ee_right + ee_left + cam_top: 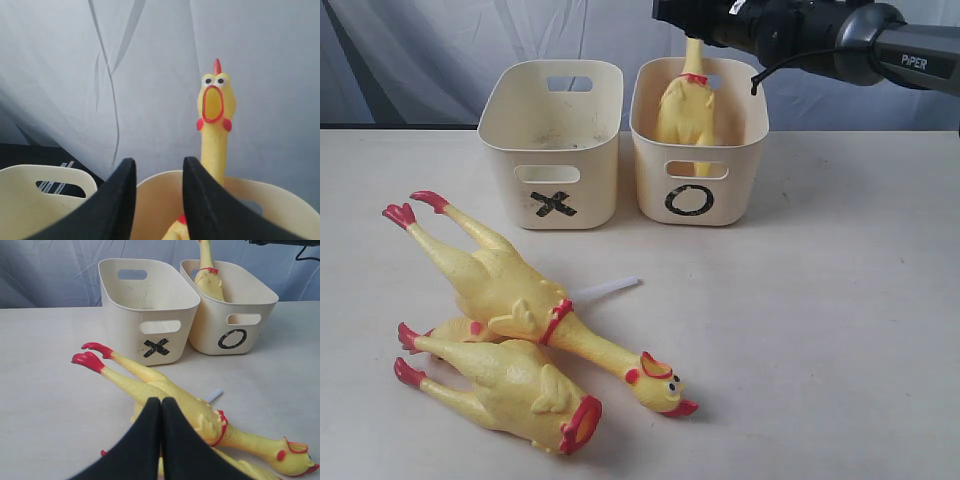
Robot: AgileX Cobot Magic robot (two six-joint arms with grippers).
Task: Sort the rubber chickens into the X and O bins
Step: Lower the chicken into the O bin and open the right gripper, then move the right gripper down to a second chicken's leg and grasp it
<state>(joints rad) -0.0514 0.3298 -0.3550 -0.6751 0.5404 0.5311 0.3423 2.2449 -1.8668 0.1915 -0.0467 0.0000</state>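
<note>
left gripper (161, 402): we see its two black fingers (137, 445) pressed flat against each other along their whole length, tips meeting; it sits low and points forward
right arm (880, 40): we see it reach in level from the right along the top edge of the exterior view; dark casing; a black cable (760, 75) loops beneath it
right gripper (157, 165): we see its black fingers (117, 200) standing apart with a plain gap between them; jaws parted
</note>
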